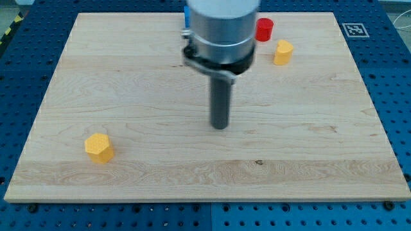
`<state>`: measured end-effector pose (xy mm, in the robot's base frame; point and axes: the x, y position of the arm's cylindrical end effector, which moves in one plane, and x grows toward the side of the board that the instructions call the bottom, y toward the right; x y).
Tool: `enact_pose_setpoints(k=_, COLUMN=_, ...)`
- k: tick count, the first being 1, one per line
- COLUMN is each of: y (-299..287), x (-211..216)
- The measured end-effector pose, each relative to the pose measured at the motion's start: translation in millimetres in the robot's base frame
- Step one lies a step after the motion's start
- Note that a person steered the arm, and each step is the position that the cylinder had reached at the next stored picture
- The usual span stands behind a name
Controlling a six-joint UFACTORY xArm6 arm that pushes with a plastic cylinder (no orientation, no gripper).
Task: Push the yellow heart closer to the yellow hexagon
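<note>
A yellow hexagon [99, 147] lies near the board's lower left corner. A second yellow block [283, 52], which looks like the yellow heart, lies at the upper right. My tip [220, 126] rests on the board near the middle. It touches no block. The heart-like block is up and to the right of the tip, and the hexagon is far to the lower left of it.
A red cylinder [264, 29] stands just up and left of the heart-like block. A blue block [185, 17] shows partly behind the arm's body at the view's top. The wooden board [321, 160] sits on a blue perforated table.
</note>
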<state>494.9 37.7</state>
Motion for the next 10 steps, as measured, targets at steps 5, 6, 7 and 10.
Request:
enact_pose_setpoints(k=5, y=199, x=-118)
enact_pose_setpoints(k=6, y=192, x=-157)
enact_pose_setpoints(k=7, y=163, x=-168)
enact_pose_setpoints(k=10, y=66, x=-175)
